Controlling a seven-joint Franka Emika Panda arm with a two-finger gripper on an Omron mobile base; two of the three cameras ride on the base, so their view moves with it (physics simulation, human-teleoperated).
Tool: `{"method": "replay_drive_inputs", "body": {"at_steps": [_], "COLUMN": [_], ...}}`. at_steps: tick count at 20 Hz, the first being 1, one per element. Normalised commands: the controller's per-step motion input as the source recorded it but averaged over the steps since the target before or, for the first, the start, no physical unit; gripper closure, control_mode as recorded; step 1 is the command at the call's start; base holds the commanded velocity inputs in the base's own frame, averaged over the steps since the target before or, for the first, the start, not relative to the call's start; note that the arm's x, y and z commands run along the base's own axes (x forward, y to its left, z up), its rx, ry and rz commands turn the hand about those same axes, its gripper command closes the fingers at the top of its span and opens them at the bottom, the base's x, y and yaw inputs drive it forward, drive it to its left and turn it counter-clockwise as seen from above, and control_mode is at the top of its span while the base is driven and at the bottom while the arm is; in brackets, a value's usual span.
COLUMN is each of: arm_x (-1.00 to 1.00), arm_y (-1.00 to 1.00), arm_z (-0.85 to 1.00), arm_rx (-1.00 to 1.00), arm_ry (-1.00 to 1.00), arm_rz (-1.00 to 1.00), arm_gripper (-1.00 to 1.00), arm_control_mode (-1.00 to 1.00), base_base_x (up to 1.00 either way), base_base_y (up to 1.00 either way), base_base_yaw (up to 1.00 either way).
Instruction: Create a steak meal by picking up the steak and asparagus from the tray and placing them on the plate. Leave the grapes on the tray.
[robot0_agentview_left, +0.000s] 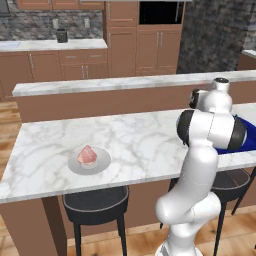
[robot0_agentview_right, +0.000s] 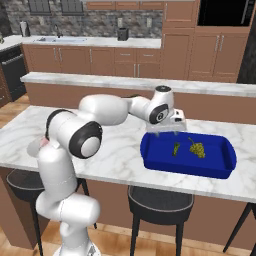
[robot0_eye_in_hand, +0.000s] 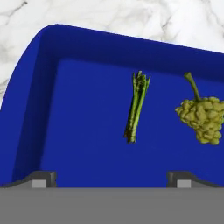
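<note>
the steak (robot0_agentview_left: 87, 155) sits in the middle of the plate (robot0_agentview_left: 102, 165) on the marble counter (robot0_agentview_left: 130, 140), at about 9 o'clock from the arm in the left base view. in the right base view the arm's own shoulder covers most of that spot, so only the plate's left part and a bit of the steak can be made out there.

the tray (robot0_agentview_right: 160, 161) lies on the counter well apart from the plate. in the left base view the arm's elbow hides nearly all of it, leaving a blue sliver (robot0_agentview_left: 247, 131) at 3 o'clock. the hand view cuts off its right and near sides.

the asparagus (robot0_eye_in_hand: 136, 106) lies flat on the tray floor, tips toward 12 o'clock in the hand view. the grapes (robot0_eye_in_hand: 201, 114) rest at 3 o'clock from it, apart, stem toward 11 o'clock; in the right base view both are small (robot0_agentview_right: 176, 148) (robot0_agentview_right: 197, 147).

the gripper (robot0_eye_in_hand: 111, 177) hangs above the tray's left end (robot0_agentview_right: 166, 131). its jaws stand wide apart and empty, one tip near each lower corner of the hand view, with the asparagus between them and farther ahead.
</note>
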Motion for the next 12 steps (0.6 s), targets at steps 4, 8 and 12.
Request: {"method": "replay_drive_inputs", "body": {"at_steps": [4,8,12], "arm_x": [0.35,0.38,0.30], "arm_y": [-0.19,-0.14,-0.23], "arm_z": [-0.52,-0.49,-0.39], "arm_rx": [0.08,0.07,0.06], "arm_ry": [0.02,0.04,0.11], "arm_rz": [0.00,0.00,0.00], "arm_gripper": [-1.00,-1.00,-1.00], "arm_control_mode": [-1.00,-1.00,-1.00], "base_base_x": [0.00,0.00,0.00], "base_base_y": [0.00,0.00,0.00], "base_base_yaw": [0.00,0.00,0.00]}}
